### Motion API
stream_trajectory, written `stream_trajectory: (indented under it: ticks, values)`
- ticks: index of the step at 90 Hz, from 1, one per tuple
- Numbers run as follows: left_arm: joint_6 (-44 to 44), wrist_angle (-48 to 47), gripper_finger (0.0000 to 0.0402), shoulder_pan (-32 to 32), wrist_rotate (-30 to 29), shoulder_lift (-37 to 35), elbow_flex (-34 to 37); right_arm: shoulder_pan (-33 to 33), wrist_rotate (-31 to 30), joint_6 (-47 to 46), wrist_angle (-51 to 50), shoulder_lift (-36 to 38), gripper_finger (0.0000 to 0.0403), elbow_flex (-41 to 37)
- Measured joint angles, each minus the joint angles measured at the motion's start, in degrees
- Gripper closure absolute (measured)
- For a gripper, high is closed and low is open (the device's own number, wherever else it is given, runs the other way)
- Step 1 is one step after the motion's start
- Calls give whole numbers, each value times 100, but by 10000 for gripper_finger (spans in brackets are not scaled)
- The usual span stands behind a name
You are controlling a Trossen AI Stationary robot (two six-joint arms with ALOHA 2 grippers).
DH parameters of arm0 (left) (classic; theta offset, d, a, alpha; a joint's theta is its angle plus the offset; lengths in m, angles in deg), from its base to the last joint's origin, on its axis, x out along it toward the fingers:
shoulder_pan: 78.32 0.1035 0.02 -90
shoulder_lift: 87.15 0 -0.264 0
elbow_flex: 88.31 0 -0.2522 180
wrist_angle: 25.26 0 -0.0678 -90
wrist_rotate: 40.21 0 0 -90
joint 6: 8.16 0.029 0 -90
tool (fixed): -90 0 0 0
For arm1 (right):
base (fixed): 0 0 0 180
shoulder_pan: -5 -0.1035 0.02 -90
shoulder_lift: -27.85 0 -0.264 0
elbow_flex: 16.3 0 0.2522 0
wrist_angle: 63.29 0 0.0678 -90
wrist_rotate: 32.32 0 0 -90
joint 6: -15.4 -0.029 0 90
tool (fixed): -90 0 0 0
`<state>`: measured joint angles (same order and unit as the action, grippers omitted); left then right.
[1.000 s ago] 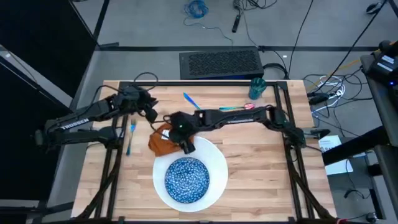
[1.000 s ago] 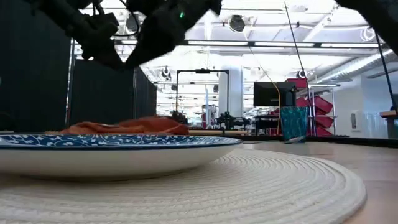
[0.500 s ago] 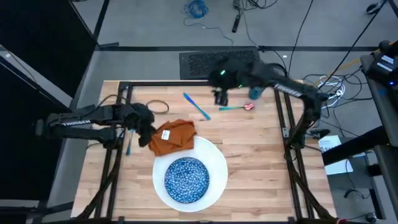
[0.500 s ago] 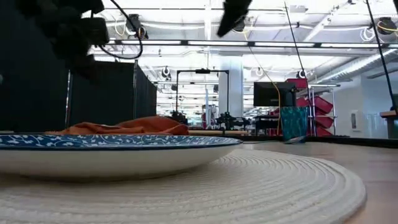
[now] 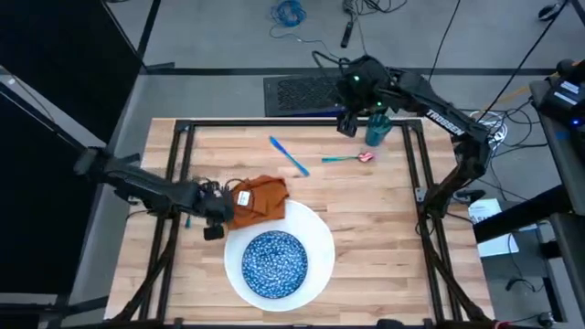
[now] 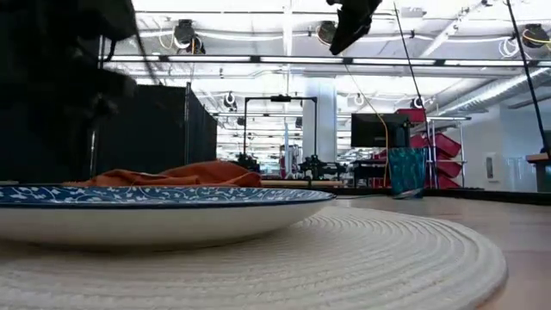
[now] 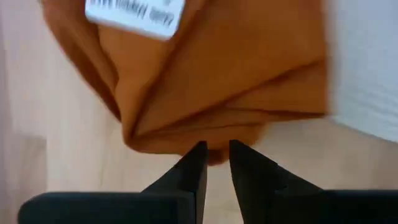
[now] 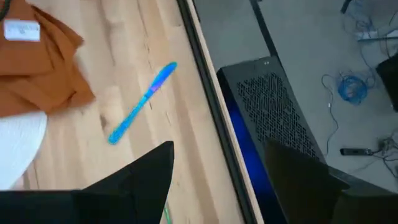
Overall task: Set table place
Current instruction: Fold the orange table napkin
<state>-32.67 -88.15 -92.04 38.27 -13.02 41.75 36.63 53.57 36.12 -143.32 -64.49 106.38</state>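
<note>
The butcher-block tabletop (image 5: pixel 366 219) carries the setting half laid. At about six o'clock sits the large white woven placemat with the blue-patterned plate on it. Touching the placemat's rim at ten o'clock lies the crumpled orange napkin (image 5: pixel 258 200), its white label up.

The left pincer (image 5: pixel 213 222) hangs low at the napkin's nine o'clock edge; from its wrist, the two fingers (image 7: pixel 194 163) stand narrowly apart, tips right at the fold, gripping nothing yet.

The right pincer (image 5: pixel 347 123) hovers at twelve o'clock by the far rail, fingers spread wide and empty, just beside the small teal cup (image 5: pixel 377 128).

Smaller pieces wait: a light-blue knife (image 5: pixel 288 155) and a spoon (image 5: pixel 345 158) near the far edge.

The risk, I'd say: pinching one loose layer would drag the napkin under the placemat's rim, or unfold it.
</note>
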Motion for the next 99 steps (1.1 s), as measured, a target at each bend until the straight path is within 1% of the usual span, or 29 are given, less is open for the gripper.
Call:
stream_trajectory:
  ticks: [6,11,15,21,28,40,47,54,61,67,74,82,88,99]
  values:
    - [-522,139,347,8,3,433,0,71,2,65,-13,0,165,0]
    - [-1136,184,347,55,8,705,-9,113,7,128,-12,0,165,0]
    - [-1512,230,347,94,12,793,-22,160,67,175,5,0,165,0]
    - [-2024,218,347,84,8,739,-26,243,254,265,5,0,165,0]
    - [-2455,208,347,84,14,443,-54,338,314,372,7,0,165,0]
    - [-2967,4,347,90,117,-488,-156,518,317,545,36,0,165,0]
    - [-3414,-169,347,130,-88,-1027,-168,616,351,592,40,0,165,0]
    - [-3983,-126,347,198,-330,-1539,-136,721,554,602,88,0,165,0]
    - [-4366,99,343,263,-237,-1931,20,789,809,570,107,0,165,0]
    - [-4549,600,334,282,-41,-2093,197,834,932,561,95,0,165,0]
    - [-4570,1230,318,281,85,-2176,483,844,1033,554,63,0,165,0]
    - [-4574,1553,294,277,97,-2171,691,844,1045,550,-11,0,165,0]
    - [-4585,1517,277,291,100,-2098,710,844,1045,547,-51,0,165,0]
    - [-4870,1019,251,336,259,-2084,723,844,1046,526,-59,0,165,0]
